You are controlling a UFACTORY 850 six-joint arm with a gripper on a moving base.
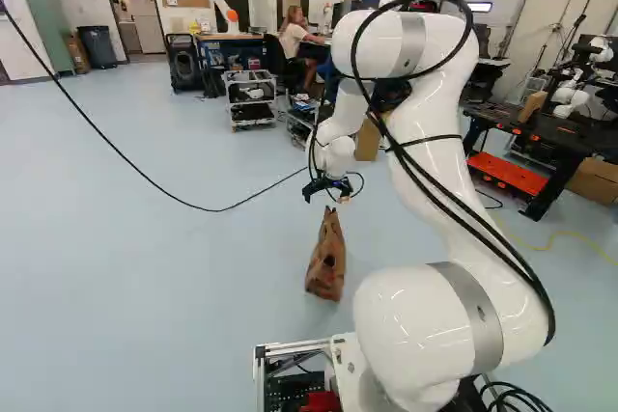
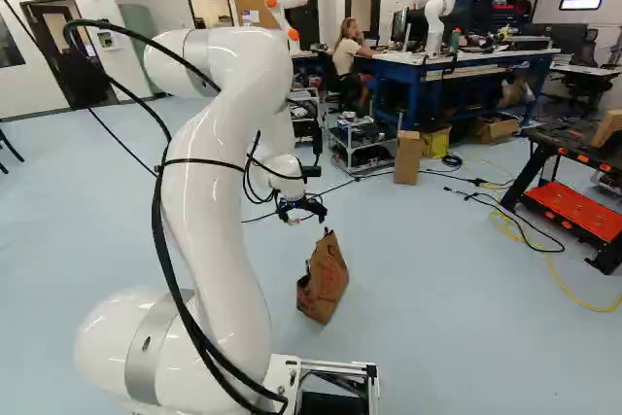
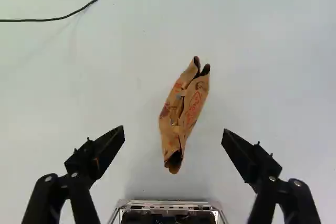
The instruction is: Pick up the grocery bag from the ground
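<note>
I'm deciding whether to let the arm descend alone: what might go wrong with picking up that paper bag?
The open end effector hovers above the paper bag, whose top slants relative to the fingers' closing line; closing might twist or tip it. The paper looks creased, so a shallow pinch could slip or tear it.

Bright, even light fills both base views, and a narrow pane (image 2: 581, 4) glows white at the upper right of each. Soft highlights lie on the arm's (image 1: 435, 98) glossy white shells. Under the blue bench (image 2: 394, 69), upper right of the right base view, it is dim. The door (image 2: 51, 51) at that frame's upper left leans with edge distortion. In the wrist view the floor (image 3: 273, 87) is pale, nearly washed out, with a faint, soft-edged shadow beside the paper bag (image 3: 181, 108).
</note>
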